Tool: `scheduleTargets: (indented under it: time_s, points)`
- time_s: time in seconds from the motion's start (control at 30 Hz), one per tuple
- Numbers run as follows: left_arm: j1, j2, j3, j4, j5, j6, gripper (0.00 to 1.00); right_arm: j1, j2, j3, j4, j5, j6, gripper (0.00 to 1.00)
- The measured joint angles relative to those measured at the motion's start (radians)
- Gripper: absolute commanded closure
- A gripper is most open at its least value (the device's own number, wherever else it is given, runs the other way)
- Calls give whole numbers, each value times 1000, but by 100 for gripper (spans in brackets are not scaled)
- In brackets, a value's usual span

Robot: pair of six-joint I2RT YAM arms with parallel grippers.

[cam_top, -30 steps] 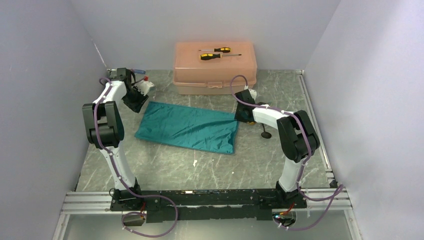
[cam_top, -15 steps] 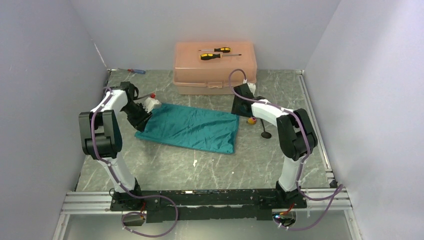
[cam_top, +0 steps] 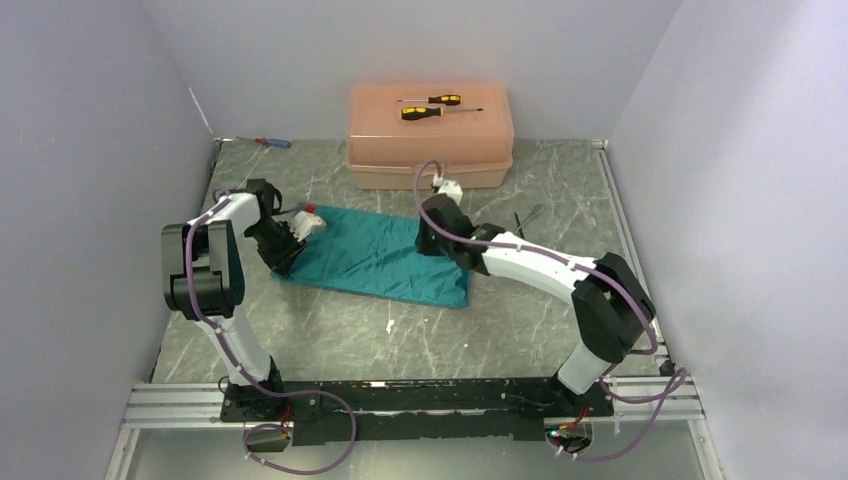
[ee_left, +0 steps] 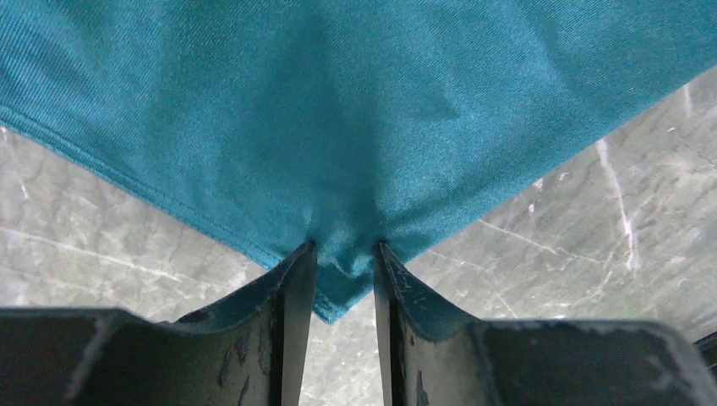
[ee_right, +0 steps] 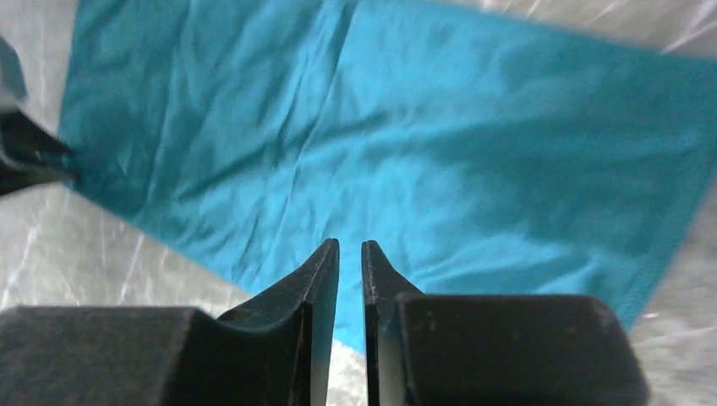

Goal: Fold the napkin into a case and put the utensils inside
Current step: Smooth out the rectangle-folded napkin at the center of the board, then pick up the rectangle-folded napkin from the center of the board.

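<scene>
The teal napkin [cam_top: 385, 258] lies flat as a long rectangle in the middle of the table. My left gripper [cam_top: 290, 245] is at its left corner; in the left wrist view the gripper [ee_left: 342, 249] is part open around that corner of the napkin [ee_left: 355, 127], with cloth bunched between the fingers. My right gripper [cam_top: 437, 222] hovers over the napkin's far right part; in the right wrist view the gripper [ee_right: 350, 245] is nearly closed with nothing between the fingers, above the napkin [ee_right: 440, 161]. A thin dark utensil [cam_top: 527, 216] lies right of the napkin. The spoon's head is hidden.
A peach plastic box [cam_top: 430, 150] stands at the back, with two yellow-and-black screwdrivers [cam_top: 435, 106] on its lid. A small red-and-blue screwdriver [cam_top: 272, 143] lies at the back left. A small white scrap [cam_top: 389, 325] lies in front of the napkin.
My left gripper came down from the back left onto the napkin's left corner and is still part open there. My right arm swung left from the napkin's right edge to over the cloth, covering the spoon's head.
</scene>
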Motion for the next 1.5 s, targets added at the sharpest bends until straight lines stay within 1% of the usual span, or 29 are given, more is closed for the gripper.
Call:
scheduleTargets:
  time_s: [0.07, 0.13, 0.17, 0.27, 0.3, 0.4, 0.47, 0.6, 0.7, 0.9, 1.07, 1.17, 1.3, 1.37, 1.5]
  points:
    - [-6, -5, -19, 23, -16, 1, 63, 42, 16, -36, 31, -31, 21, 83]
    - [-11, -18, -38, 46, -26, 0, 63, 57, 38, -81, 46, -58, 42, 82]
    - [-13, -24, -46, 55, -32, 0, 63, 56, 49, -107, 51, -67, 51, 78]
    - [-20, -34, -61, 73, -48, 0, 63, 50, 64, -169, 43, -76, 79, 51]
    - [-21, -35, -62, 74, -50, 0, 63, 49, 63, -184, 35, -74, 86, 45]
    - [-22, -41, -69, 81, -53, 0, 63, 49, 19, -234, 13, -60, 119, 33]
    - [-23, -45, -75, 86, -53, 0, 63, 51, -55, -277, -10, -47, 142, 31]
    - [-23, -53, -85, 99, -55, 0, 63, 59, -256, -357, -64, -28, 218, 33]
    - [-24, -56, -88, 101, -57, 0, 63, 63, -341, -408, -89, -25, 285, 34]
    - [-24, -56, -88, 101, -57, 0, 63, 63, -332, -524, -115, -56, 384, 33]
    - [-24, -56, -88, 102, -57, 0, 63, 55, -292, -531, -92, -79, 428, 35]
    - [-24, -56, -88, 102, -58, 0, 62, 34, -284, -531, -65, -92, 451, 39]
    - [-24, -56, -88, 103, -58, 0, 62, -1, -280, -547, -19, -106, 480, 46]
    - [-24, -56, -88, 103, -58, 0, 62, -12, -277, -550, -9, -108, 490, 53]
    - [-24, -56, -88, 102, -58, -1, 62, -23, -264, -550, -5, -103, 495, 79]
